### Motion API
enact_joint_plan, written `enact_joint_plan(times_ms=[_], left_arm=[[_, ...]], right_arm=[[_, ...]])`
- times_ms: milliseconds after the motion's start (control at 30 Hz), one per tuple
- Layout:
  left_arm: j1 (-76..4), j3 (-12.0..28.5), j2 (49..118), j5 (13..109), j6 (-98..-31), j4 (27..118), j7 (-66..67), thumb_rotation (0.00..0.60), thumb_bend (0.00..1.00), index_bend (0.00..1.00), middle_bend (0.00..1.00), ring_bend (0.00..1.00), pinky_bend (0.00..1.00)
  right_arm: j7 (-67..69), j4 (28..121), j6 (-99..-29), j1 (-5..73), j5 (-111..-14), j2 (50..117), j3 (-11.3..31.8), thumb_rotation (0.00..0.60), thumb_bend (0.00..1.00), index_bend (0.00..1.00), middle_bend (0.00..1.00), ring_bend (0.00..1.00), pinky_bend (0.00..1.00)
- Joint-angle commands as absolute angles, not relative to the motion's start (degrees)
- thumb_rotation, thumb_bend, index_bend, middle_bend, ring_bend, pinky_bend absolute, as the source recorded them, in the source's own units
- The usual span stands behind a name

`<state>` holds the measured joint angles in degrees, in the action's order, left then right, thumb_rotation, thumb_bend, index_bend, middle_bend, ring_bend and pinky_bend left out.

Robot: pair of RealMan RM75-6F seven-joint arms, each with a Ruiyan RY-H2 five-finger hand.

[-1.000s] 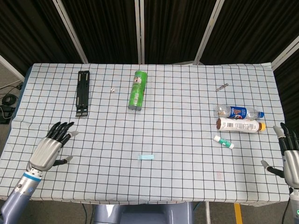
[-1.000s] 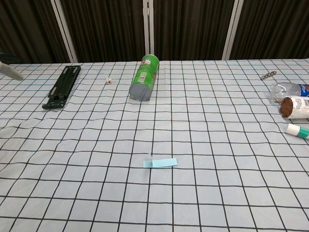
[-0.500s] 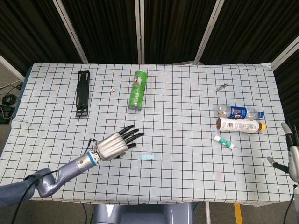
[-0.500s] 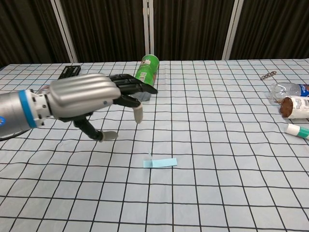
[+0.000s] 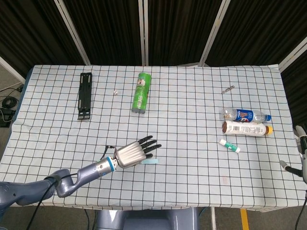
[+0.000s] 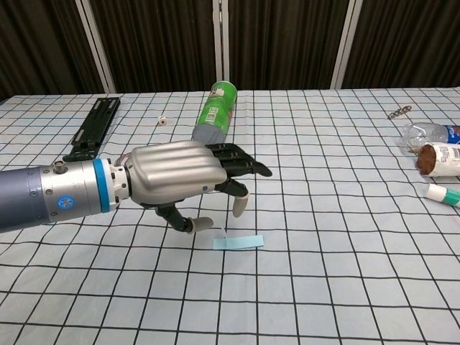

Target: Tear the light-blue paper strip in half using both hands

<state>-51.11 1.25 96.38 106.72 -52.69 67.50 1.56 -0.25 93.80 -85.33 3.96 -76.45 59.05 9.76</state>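
Paper strip: the light-blue paper strip lies flat on the table, near the front edge, at 6 o'clock from the green can. It is whole and untorn, in the same spot as a second ago.

Left robot hand: the left robot hand has travelled from the table's 9 o'clock side in toward the centre over the last second. It now hovers over the strip's left end, palm down. Its fingers are spread and extended toward 2 o'clock, with nothing held. In the chest view there is a gap between the lowered fingertips and the strip, so no contact is judged yet.

Right robot hand: the right robot hand shows only partly at the right margin of the head view, well apart from the strip. It has drifted further out of frame. Its fingers are spread open.

Bystanders: the black bracket at 10 o'clock and the two bottles at 3 o'clock are undisturbed.

Meaning for task: the approach on the left is nearly complete. Judgement: pinching the strip's left end comes next. Tearing cannot begin until the right robot hand comes in to the other end.

Risk: the strip is thin and flat, so a pinch may slide it.
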Motion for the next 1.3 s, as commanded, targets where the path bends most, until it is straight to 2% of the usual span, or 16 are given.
enact_joint_plan(times_ms=[33,300,467,800,967,1100,1300], left_arm=[[-51.45,0.84,96.71,105.97,-52.57,67.44,2.3,0.6,0.45,0.39,0.0,0.0,0.0],[-51.44,0.03,97.93,104.0,-52.84,66.75,4.85,0.6,0.46,0.4,0.0,0.0,0.0],[-51.62,-0.33,98.41,102.68,-52.46,66.73,5.39,0.6,0.51,0.43,0.0,0.0,0.0],[-52.11,-1.25,99.59,101.74,-52.99,65.74,6.08,0.6,0.51,0.49,0.0,0.0,0.0],[-52.08,-1.66,100.21,101.33,-53.34,65.05,6.29,0.6,0.52,0.55,0.0,0.0,0.0],[-52.02,-1.68,100.57,100.88,-53.84,64.84,6.48,0.6,0.56,0.61,0.0,0.0,0.0],[-51.88,0.18,99.5,97.89,-53.82,67.43,5.67,0.6,0.58,0.75,0.0,0.0,0.0]], right_arm=[[-0.07,93.8,-85.34,3.94,-76.5,58.96,9.79,0.6,0.0,0.0,0.0,0.0,0.0],[0.33,94.04,-85.5,3.78,-76.53,58.62,9.84,0.6,0.0,0.0,0.0,0.0,0.0],[0.45,94.12,-85.38,3.78,-76.58,58.47,9.79,0.6,0.0,0.0,0.0,0.0,0.0],[0.6,94.47,-84.94,3.81,-76.64,58.02,9.6,0.6,0.0,0.0,0.0,0.0,0.0],[0.6,94.63,-85.06,3.77,-76.79,57.9,9.57,0.6,0.0,0.0,0.0,0.0,0.0],[0.61,94.7,-85.0,3.79,-76.85,57.85,9.52,0.6,0.0,0.0,0.0,0.0,0.0],[0.55,94.72,-84.49,3.98,-76.93,58.16,9.28,0.6,0.0,0.0,0.0,0.0,0.0]])
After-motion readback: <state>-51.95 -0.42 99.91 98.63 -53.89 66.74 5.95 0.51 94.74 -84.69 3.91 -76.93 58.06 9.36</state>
